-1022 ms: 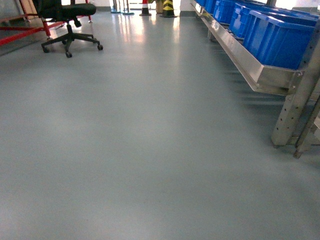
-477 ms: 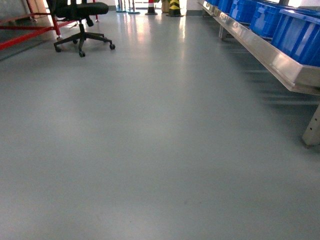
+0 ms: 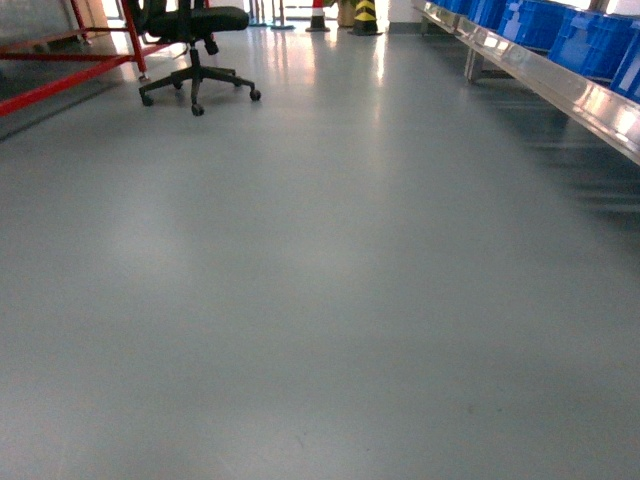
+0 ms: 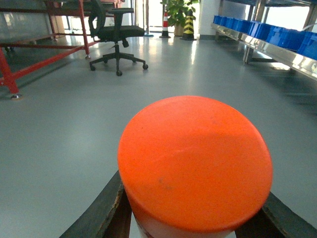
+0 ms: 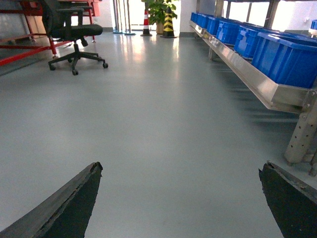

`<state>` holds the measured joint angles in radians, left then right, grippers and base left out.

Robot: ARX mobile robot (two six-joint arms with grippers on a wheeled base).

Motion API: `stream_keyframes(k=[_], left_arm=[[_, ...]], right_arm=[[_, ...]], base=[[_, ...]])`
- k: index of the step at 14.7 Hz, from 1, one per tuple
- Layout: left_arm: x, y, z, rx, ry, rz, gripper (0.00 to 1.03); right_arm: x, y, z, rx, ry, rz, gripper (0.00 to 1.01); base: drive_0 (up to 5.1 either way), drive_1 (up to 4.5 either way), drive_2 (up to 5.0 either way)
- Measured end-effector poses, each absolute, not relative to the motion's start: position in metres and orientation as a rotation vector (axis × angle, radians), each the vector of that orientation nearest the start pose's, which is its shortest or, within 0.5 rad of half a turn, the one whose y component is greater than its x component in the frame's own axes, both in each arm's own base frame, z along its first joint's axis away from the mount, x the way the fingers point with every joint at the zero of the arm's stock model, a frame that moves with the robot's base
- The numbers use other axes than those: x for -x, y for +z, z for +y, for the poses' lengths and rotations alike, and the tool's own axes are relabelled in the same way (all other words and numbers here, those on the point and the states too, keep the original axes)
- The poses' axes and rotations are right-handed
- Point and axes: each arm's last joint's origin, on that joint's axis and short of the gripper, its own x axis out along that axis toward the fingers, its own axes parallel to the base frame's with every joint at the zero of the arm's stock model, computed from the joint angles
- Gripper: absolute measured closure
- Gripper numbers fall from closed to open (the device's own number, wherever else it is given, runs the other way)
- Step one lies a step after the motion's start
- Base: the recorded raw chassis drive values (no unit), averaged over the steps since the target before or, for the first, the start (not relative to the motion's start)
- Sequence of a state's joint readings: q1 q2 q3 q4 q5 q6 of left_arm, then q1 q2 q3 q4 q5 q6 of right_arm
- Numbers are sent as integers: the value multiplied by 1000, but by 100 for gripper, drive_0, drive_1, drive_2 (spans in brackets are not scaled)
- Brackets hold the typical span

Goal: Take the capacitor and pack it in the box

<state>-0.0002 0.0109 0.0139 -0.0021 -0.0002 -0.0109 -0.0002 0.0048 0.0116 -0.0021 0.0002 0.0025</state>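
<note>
Left wrist view — capacitor [image 4: 195, 163] base cropped

Glossy grey floor [image 3: 330, 300], black office chair [image 3: 195, 40], red frame [image 3: 70, 75], blue bins [image 5: 277, 54] on steel rack [image 5: 247, 79]

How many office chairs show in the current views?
1. The black office chair stands at the far left of the floor beside the red frame; both wrist views show the same one. Others may lie out of frame.
</note>
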Motion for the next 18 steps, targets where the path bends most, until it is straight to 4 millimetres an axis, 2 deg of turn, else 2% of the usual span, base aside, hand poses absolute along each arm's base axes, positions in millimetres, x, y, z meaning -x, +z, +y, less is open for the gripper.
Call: stream_keyframes(k=[18], left_arm=[[-98, 167, 0, 11, 1, 3, 59]], right_arm=[[-97, 167, 0, -2, 0, -3, 3]], base=[[-502, 244, 244]])
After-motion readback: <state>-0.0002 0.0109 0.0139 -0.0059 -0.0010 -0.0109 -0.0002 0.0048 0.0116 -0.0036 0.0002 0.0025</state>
